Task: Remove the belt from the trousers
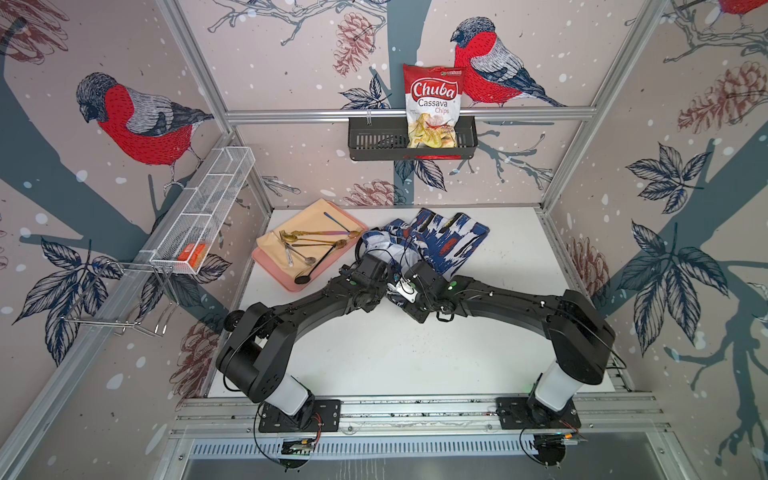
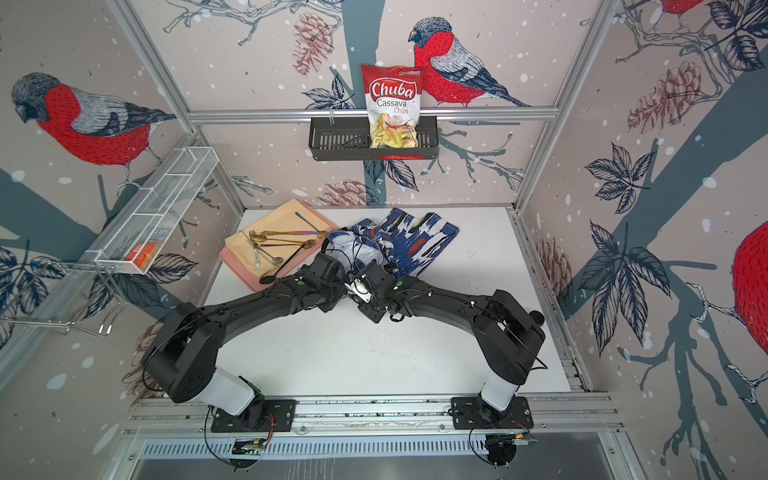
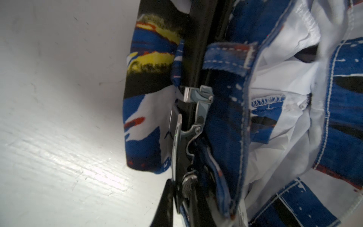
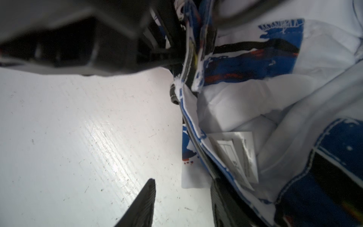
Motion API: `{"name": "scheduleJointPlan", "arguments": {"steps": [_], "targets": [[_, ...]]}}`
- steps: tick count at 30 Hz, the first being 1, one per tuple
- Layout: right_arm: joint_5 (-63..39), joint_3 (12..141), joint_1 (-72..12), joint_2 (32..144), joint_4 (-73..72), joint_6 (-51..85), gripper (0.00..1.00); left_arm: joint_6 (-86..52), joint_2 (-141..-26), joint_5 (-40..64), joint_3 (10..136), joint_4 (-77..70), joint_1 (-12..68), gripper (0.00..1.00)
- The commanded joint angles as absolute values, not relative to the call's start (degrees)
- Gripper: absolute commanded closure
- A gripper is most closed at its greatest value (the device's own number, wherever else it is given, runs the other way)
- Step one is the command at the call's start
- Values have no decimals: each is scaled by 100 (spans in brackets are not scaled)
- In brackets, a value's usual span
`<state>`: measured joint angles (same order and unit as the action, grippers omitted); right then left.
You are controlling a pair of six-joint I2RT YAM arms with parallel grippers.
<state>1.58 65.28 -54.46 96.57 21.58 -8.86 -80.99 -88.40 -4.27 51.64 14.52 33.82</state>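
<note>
The trousers lie bunched toward the back of the white tabletop, just beside a pink tray of cutlery. Their fabric shows blue, white and black brushstroke patches with red and yellow accents, and white lining at the open waist. The belt, a narrow black strap, runs under a blue loop to its silvery buckle. The left fingers are pinched together on the buckle end. The right fingers stand partly open, beside the waistband edge.
</note>
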Motion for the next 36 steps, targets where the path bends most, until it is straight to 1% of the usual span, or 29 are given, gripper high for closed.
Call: {"name": "scheduleJointPlan", "arguments": {"steps": [1, 4, 12, 18, 20, 22, 23, 25, 26, 27, 32, 36], "targets": [[135, 6464, -5420, 9388, 1996, -994, 50, -8021, -8772, -510, 5068, 1358, 3333, 100], [92, 6340, -5420, 9341, 1908, -1091, 50, -8027, -8745, -487, 5025, 1309, 3312, 100], [25, 6341, -5435, 9654, 1969, -1299, 49, -7964, -8719, -440, 5008, 1277, 3246, 100], [254, 6373, -5501, 9941, 1916, -1379, 50, -7841, -8701, -345, 5006, 1300, 3160, 100], [237, 6453, -5491, 10031, 1951, -1403, 59, -7809, -8685, -327, 5002, 1314, 3130, 100], [208, 6486, -5489, 10084, 1977, -1406, 76, -7789, -8662, -317, 4984, 1302, 3085, 100], [212, 6483, -5489, 10090, 1978, -1401, 81, -7787, -8653, -308, 4973, 1292, 3065, 100], [240, 6454, -5493, 10090, 1978, -1411, 84, -7761, -8640, -308, 4976, 1282, 3024, 100], [271, 6436, -5488, 10091, 1968, -1407, 89, -7748, -8640, -303, 4982, 1270, 2999, 100], [304, 6417, -5471, 10088, 1953, -1401, 99, -7723, -8640, -288, 4983, 1255, 2972, 100], [510, 6418, -5395, 10048, 2013, -1326, 100, -7622, -8675, -224, 5015, 1185, 2807, 100], [896, 6499, -5226, 10079, 2246, -1134, 100, -7473, -8740, -181, 5136, 1193, 2666, 100]]}}
